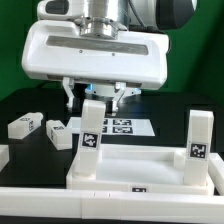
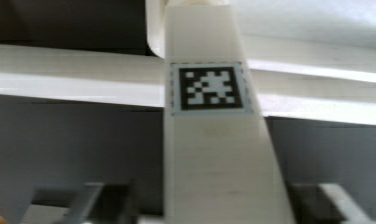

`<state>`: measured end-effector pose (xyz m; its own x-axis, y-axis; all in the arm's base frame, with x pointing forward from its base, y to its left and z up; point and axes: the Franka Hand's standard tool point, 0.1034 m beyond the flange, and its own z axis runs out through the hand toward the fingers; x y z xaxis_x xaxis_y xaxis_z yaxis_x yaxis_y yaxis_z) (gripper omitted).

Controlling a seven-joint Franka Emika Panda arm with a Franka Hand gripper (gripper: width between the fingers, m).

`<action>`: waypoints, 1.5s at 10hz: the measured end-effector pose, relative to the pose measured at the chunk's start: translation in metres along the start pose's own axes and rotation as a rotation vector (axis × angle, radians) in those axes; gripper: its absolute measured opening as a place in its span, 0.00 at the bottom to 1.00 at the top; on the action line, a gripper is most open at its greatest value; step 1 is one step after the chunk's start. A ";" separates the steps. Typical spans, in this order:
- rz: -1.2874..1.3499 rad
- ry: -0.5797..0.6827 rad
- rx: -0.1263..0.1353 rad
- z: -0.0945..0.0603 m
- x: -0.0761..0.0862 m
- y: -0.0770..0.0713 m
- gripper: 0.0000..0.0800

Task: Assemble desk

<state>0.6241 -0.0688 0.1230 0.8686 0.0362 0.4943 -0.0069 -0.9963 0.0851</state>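
Note:
The desk's white tabletop (image 1: 140, 168) lies rim up near the front of the black table. Two white square legs stand upright on it: one at the exterior view's left corner (image 1: 90, 135), one at the right corner (image 1: 198, 140). My gripper (image 1: 93, 97) hangs tilted over the left leg, its fingers to either side of the leg's top. In the wrist view the tagged leg (image 2: 211, 100) runs up the middle. A dark gap shows between it and each finger (image 2: 103, 200). The gripper (image 2: 211, 205) is open and holds nothing.
Two loose white legs (image 1: 22, 126) (image 1: 58, 133) lie on the table at the exterior view's left. The marker board (image 1: 128, 127) lies flat behind the tabletop. A white bar (image 1: 60, 208) runs along the front edge.

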 end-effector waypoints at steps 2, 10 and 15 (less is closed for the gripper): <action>0.004 -0.004 0.003 -0.004 0.003 0.003 0.75; 0.022 -0.030 0.031 -0.021 0.014 0.007 0.81; 0.058 -0.265 0.120 -0.008 0.004 -0.008 0.81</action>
<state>0.6241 -0.0597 0.1311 0.9678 -0.0273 0.2504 -0.0159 -0.9988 -0.0473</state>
